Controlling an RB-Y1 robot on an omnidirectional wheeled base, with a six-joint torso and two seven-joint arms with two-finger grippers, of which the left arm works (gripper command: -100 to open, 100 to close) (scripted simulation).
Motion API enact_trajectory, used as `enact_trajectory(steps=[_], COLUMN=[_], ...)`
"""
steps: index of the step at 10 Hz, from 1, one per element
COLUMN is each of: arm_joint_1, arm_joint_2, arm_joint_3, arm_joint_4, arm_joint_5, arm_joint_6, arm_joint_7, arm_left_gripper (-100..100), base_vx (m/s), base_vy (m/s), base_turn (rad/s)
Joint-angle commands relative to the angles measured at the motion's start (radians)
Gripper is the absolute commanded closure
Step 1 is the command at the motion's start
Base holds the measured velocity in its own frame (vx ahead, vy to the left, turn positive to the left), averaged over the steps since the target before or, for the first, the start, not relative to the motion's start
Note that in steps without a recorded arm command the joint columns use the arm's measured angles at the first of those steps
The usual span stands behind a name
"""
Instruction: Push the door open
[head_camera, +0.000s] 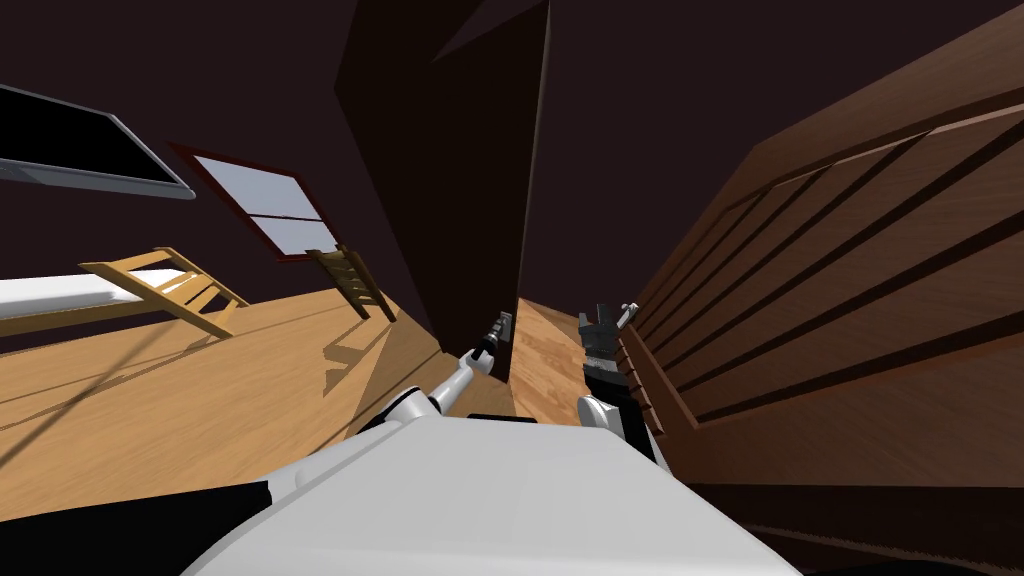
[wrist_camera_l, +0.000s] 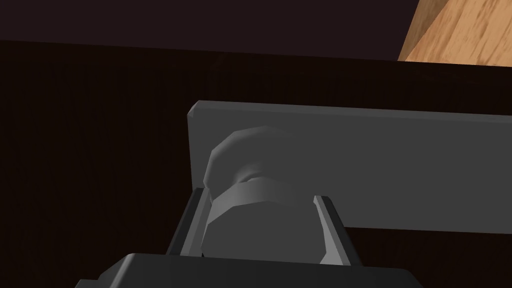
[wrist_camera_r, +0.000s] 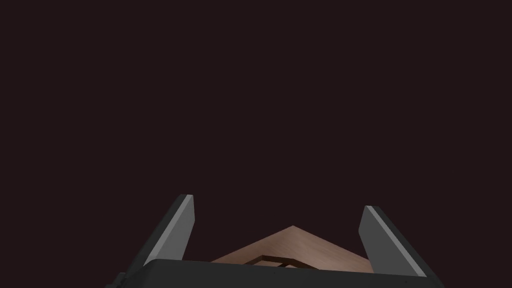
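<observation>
**A:** Where's your door?

**B:** Straight ahead of you: a dark brown door (head_camera: 450, 200) standing edge-on over the wooden floor (head_camera: 200, 400), with its grey knob (wrist_camera_l: 250, 230) on a grey plate (wrist_camera_l: 375, 165).

**A:** And your left gripper?

**B:** Your left gripper (wrist_camera_l: 260, 196) is clenched on that knob, one finger pressed to each side.

**A:** The right one?

**B:** Your right gripper (wrist_camera_r: 277, 201) hangs released, fingers wide apart, just beside the brown slatted furniture (head_camera: 850, 300) and apart from the door.

Left arm (head_camera: 448, 388) stretched forward and low, left gripper (wrist_camera_l: 260, 196) with both fingers clamped on the sides of a grey knob (wrist_camera_l: 252, 222), right arm (head_camera: 603, 385) raised alongside, right gripper (wrist_camera_r: 276, 203) fingers spread wide apart
</observation>
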Motion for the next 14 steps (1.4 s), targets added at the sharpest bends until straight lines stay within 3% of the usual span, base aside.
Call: enact_trajectory(steps=[1, 7, 11, 14], arm_joint_1=[0.0, 0.0, -0.003, -0.003], arm_joint_2=[0.0, 0.024, 0.047, 0.047], arm_joint_3=[0.0, 0.037, 0.088, 0.088], arm_joint_4=[-0.001, 0.008, 0.018, 0.018], arm_joint_5=[0.0, 0.01, 0.023, 0.023], arm_joint_6=[0.0, -0.001, -0.003, -0.003], arm_joint_7=[0.0, -0.008, -0.019, -0.019], arm_left_gripper=[100, 100, 100, 100], base_vx=[-0.008, 0.115, 0.173, 0.065], base_vy=[0.002, -0.086, -0.158, -0.035], base_turn=[0.002, 0.031, 0.059, 0.012])
